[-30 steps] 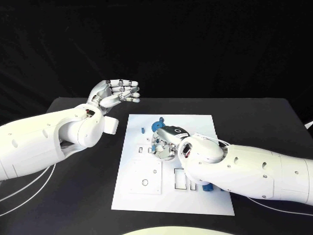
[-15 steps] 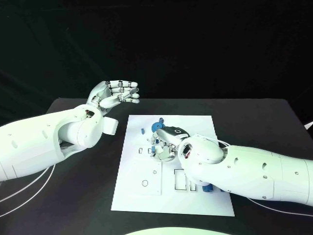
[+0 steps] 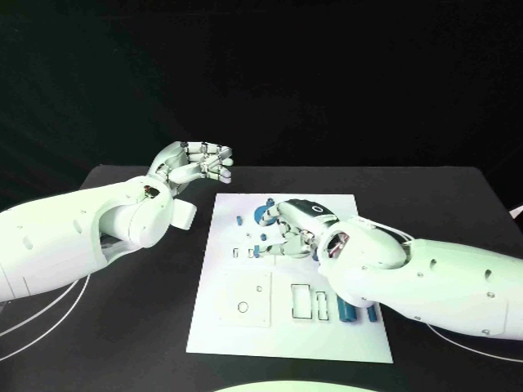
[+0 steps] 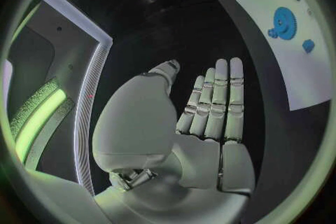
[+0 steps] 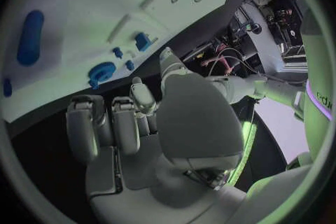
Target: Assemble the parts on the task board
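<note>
right hand (image 3: 295,233) over task board (image 3: 244,327), grasp unclear | left hand (image 3: 194,163) curled, holding nothing | risk: nudging blue gear (image 4: 285,22)

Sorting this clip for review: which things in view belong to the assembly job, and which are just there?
Job:
- task board
- blue gear near the board's far edge
- small blue parts at the board's near right
- right hand, over the board's middle
- left hand, raised beyond the board, holding nothing

Just there:
- black table
</note>
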Robot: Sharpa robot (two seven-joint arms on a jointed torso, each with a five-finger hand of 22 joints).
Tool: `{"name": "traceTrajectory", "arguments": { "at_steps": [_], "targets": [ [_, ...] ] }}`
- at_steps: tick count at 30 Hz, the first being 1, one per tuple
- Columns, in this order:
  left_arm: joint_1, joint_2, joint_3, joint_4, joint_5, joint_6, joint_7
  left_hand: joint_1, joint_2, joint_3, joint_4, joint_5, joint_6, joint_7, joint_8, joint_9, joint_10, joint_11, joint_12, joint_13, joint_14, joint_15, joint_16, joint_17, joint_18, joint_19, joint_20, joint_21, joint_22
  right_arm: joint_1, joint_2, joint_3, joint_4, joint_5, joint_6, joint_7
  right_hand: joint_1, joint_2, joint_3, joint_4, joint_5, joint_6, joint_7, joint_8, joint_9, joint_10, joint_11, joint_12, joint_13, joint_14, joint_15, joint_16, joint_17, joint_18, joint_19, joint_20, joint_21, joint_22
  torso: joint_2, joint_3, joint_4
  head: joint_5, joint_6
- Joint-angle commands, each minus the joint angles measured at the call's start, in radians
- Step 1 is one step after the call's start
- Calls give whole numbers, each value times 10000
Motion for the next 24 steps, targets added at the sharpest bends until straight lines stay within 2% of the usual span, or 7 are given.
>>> {"name": "traceTrajectory", "arguments": {
  "at_steps": [1,4,7,11,12,17,24],
  "targets": [
    [11,74,4,-115,-2255,1180,-2078,-727,270,-493,112,-3,-218,26,880,436,-240,-201,1782,1089,-157,-186,2393,1446,140,336,-244,1145,662,337,-505,23,332,1954,166,1625,197,51,146,-12,162,83,-9,-28,-24,10,-16,72,23,792,42,-19,1748,109,514,42,-155,2137,-17,-3,-16,3,1],
    [12,133,5,-157,-3421,1915,-3095,-797,593,-663,167,10,-388,-116,1929,850,-738,-477,3992,2447,812,-468,4660,2479,153,534,-456,2894,1713,634,-1050,41,504,3104,475,1853,221,262,269,-9,-207,216,-37,63,-31,-16,-39,90,16,795,26,-14,1759,126,476,29,-236,2105,-63,-8,-37,20,-10],
    [16,196,5,-164,-4242,2591,-4126,-917,828,-384,173,52,-371,-424,2588,1097,-584,-731,5621,3386,3449,-807,7672,6203,-403,2681,-736,5861,5649,880,-1571,64,576,4036,612,1984,199,286,277,-7,-246,285,-54,120,-24,0,-50,119,36,796,18,-13,1762,121,487,23,-217,2115,-104,-13,-57,44,-42],
    [63,329,6,-197,-5357,3477,-5435,-1362,786,-361,115,25,-71,-724,3433,1607,-217,-1054,7217,4391,4645,-1064,9126,8508,-812,3928,-953,7365,8106,1153,-2147,99,581,4994,645,2107,87,277,236,1,-101,377,-85,220,-19,38,-78,175,70,795,-5,-16,1758,114,506,4,-190,2131,-148,14,-102,97,-99],
    [113,405,6,-232,-5745,3792,-5877,-1501,775,-408,120,16,47,-847,3738,1835,355,-1153,8153,5537,4872,-1158,9416,9014,-896,4207,-1041,7632,8605,1222,-2258,106,564,5185,627,2133,45,280,223,-1,-1,392,-95,251,-22,49,-87,192,78,795,-14,-17,1759,112,513,-5,-180,2138,-154,18,-113,100,-105],
    [260,715,3,-386,-6779,4747,-7127,-1976,814,-646,125,-44,124,-1021,4220,2313,1150,-1318,9366,7136,5182,-1302,9846,9793,-1030,4624,-1186,7994,9335,1465,-2575,124,415,5802,484,2202,-36,305,210,1,180,390,-105,293,-35,38,-98,193,63,792,-26,-25,1747,115,507,-18,-199,2132,-147,6,-81,68,-101],
    [384,1211,-13,-609,-7460,5585,-7947,-2277,798,-854,132,-141,110,-1092,4476,2635,1329,-1378,9710,7605,5263,-1356,9976,10033,-1061,4710,-1232,8084,9516,1580,-2655,129,253,5995,491,2212,-43,281,193,-15,69,386,-110,323,-46,8,-104,174,33,789,-31,-33,1735,125,487,-26,-244,2115,-126,8,-38,66,-97]
  ]
}}
